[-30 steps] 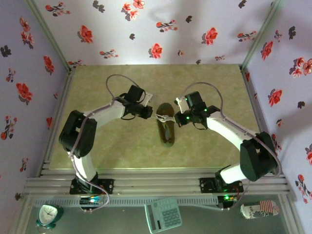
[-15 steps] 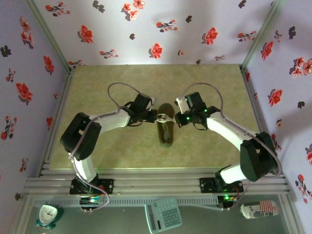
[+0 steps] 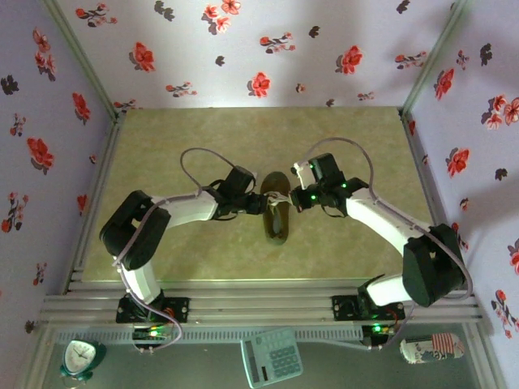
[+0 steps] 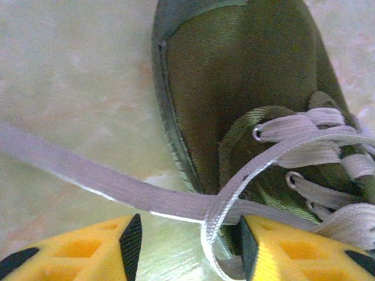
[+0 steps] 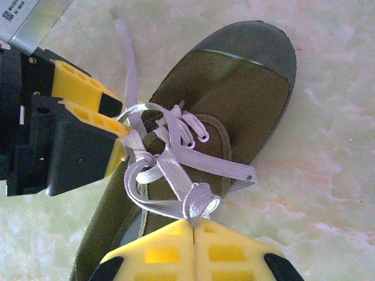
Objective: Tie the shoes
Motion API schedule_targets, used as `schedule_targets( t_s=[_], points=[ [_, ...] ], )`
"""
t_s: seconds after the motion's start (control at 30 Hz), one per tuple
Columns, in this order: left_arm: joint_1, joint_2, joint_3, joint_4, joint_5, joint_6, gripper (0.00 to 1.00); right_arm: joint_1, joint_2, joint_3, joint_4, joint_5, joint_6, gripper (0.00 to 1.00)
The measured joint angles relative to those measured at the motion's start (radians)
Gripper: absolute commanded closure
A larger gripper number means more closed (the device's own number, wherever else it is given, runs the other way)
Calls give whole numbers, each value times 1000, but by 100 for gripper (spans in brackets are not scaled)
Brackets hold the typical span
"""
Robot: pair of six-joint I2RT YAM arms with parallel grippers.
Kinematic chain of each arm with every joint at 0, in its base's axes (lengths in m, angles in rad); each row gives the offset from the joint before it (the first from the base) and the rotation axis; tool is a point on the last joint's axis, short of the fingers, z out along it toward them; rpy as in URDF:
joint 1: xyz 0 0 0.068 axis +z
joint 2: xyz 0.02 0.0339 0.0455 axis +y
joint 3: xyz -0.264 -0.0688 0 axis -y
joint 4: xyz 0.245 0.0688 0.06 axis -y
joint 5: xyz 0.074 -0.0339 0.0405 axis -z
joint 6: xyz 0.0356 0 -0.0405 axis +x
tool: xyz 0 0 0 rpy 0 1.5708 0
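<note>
Top external: arms (image 3: 182,209) angled inward at sneaker (image 3: 277,219); left fingers (image 4: 70,253) apart, right fingers (image 5: 158,253) pinching lace (image 5: 197,202).

sneaker (image 3: 277,225) mid tabletop (image 3: 186,138), toe to far side, heel toward arm bases (image 3: 150,308); left gripper (image 3: 258,204) just beside its left flank, right gripper (image 3: 297,199) just beside its right, both at the laces (image 5: 170,158); one lace loop pinched in right jaws, one lace crosses between parted left jaws and runs onto tabletop; behind bases: clock (image 3: 81,356) left, calculator (image 3: 272,356) middle, can (image 3: 431,348) right
</note>
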Motion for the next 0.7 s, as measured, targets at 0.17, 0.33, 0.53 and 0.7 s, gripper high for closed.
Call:
schedule_targets(
  t_s=[0.17, 0.33, 0.53, 0.7],
  points=[
    [0, -53, -1, -37, -68, 10, 45, 0, -2, 0, 0, 1, 4, 100],
    [0, -153, -1, -52, -101, 32, 50, 10, -2, 0, 0, 1, 11, 100],
    [1, -160, 50, -113, -85, 27, 79, 34, -2, 0, 2, 20, 48, 100],
    [2, -129, 90, -91, 80, 75, 71, 66, -3, 0, 3, 69, 104, 100]
  ],
)
